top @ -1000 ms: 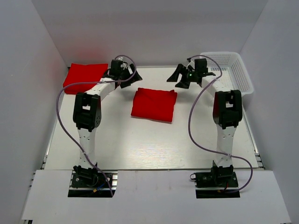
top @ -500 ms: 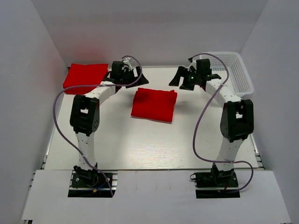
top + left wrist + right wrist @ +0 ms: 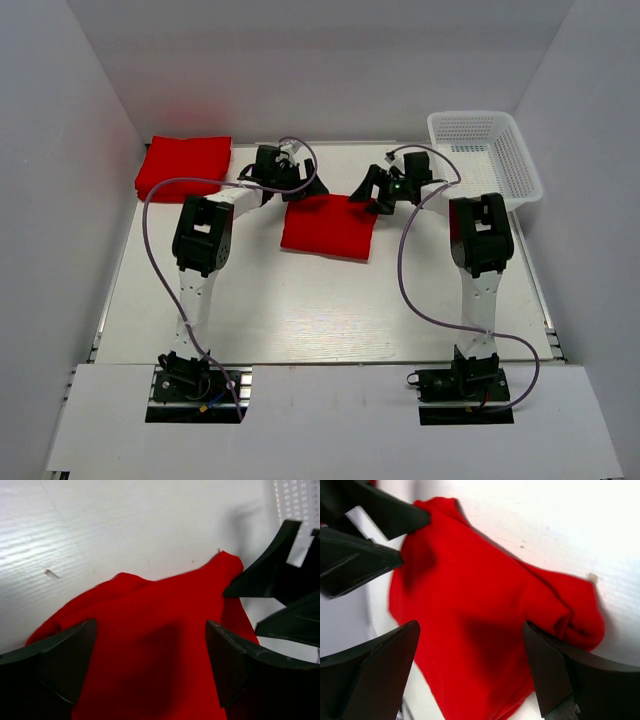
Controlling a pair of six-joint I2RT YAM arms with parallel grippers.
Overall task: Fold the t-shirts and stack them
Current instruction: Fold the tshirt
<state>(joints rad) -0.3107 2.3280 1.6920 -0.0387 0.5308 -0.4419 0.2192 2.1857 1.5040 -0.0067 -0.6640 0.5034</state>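
Observation:
A folded red t-shirt lies in the middle of the table. A second folded red t-shirt lies at the far left corner. My left gripper hangs open over the middle shirt's far left corner; the left wrist view shows red cloth between its spread fingers. My right gripper hangs open over the shirt's far right corner; the right wrist view shows the shirt between its fingers, with a bunched corner at the right. Neither gripper holds cloth.
A white plastic mesh basket stands at the far right of the table. White walls close in the table on three sides. The other gripper's black fingers show at the edge of each wrist view.
Both grippers have moved inward and down from the far sides of the table to the far corners of the middle shirt. The shirts have not moved.

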